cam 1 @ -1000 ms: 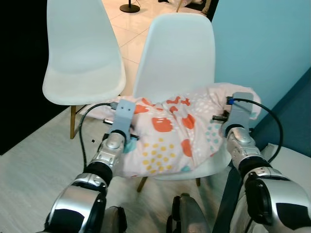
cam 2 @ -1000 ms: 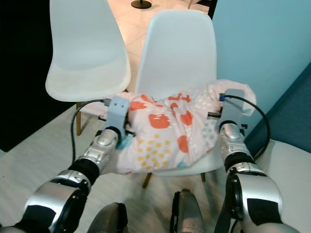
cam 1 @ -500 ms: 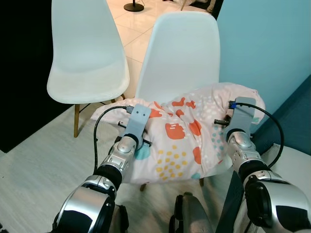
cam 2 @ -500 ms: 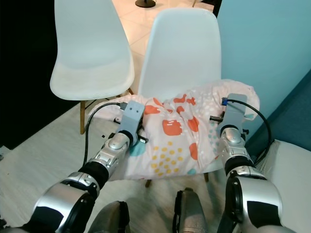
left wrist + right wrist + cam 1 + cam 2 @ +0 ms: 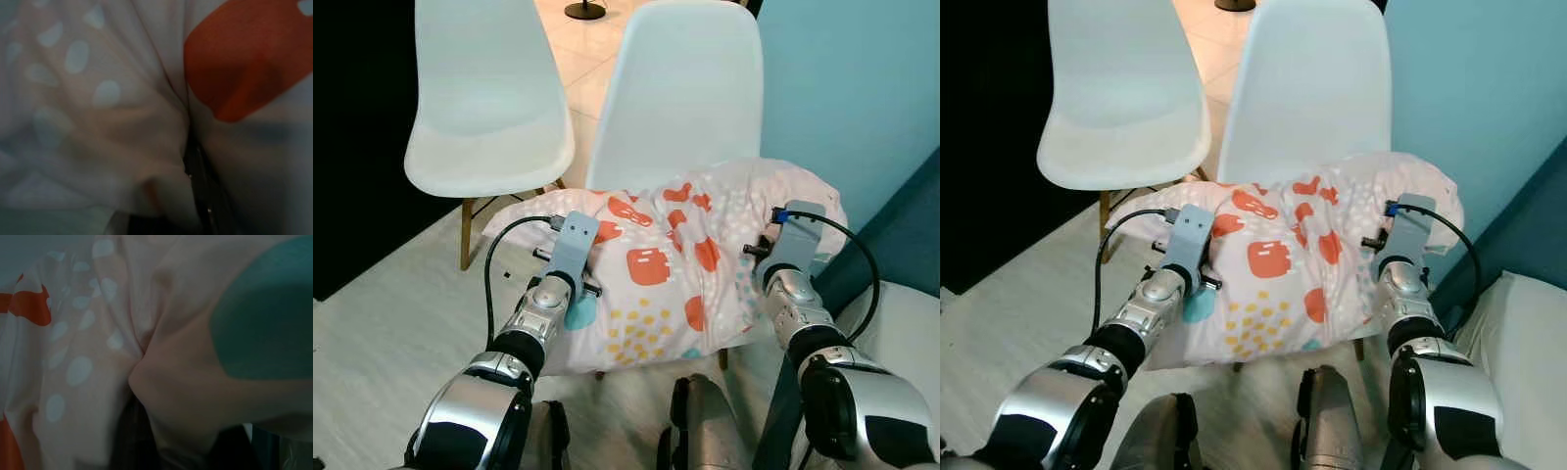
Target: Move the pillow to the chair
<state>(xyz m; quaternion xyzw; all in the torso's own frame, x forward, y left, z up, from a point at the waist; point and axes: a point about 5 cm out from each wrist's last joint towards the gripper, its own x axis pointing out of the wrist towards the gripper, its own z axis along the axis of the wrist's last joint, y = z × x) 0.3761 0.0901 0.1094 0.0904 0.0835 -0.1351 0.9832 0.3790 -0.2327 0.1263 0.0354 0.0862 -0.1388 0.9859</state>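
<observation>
Basically the placing step: left tool point(image 5: 576, 286) and right tool point(image 5: 766, 257) press into opposite sides of the pillow point(image 5: 671, 264); wrist views show cloth bunched at the fingers, so both look clamped on it. Pillow lies across the seat of the near chair point(image 5: 690, 88), front edge overhanging. Next likely: let go, pull back.

The pillow point(image 5: 675, 274) hides the near chair's point(image 5: 690, 88) seat and both tools' fingers; both chairs' tops are cut off at the upper edge.
</observation>
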